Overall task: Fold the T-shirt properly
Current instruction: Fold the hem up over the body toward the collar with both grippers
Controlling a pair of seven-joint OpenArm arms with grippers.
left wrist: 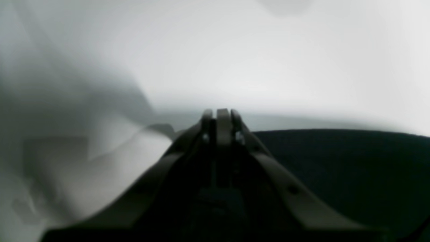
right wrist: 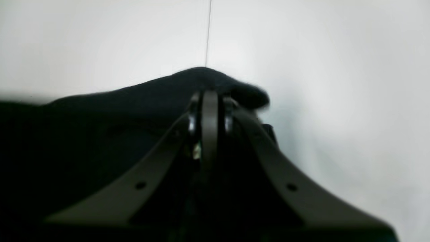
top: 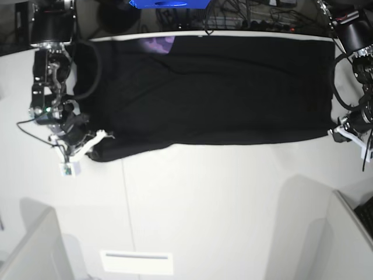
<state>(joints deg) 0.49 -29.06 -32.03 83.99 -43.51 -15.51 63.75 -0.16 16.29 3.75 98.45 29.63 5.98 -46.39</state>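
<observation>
**Both jaws clenched at the T-shirt's near corners; fold not yet visible**

Closest to the lens in the right wrist view: the right gripper [right wrist: 209, 101], jaws pressed together, tips buried in a raised bunch of black cloth. Reads as pinching the T-shirt [top: 210, 93] at its corner. In the left wrist view the left gripper [left wrist: 222, 117] is likewise clenched; the dark fabric edge lies just beside and under its tips, but blur prevents confirming that any cloth is actually caught between them.

Base view: T-shirt is spread wide across the far half of the white table [top: 204, 198], plain black side up, with a sliver of purple print showing at the far edge. The grippers sit at opposite ends of the near hem.

Risks, as judgement:
- If the left pinch holds little or no fabric, a lift would raise one corner only, so the hem skews and the fold lands crooked.
- Right-side bunching may carry a wrinkle into the fold.
- Uneven arm travel could drag the shirt toward the table's far edge, where cables lie.
</observation>
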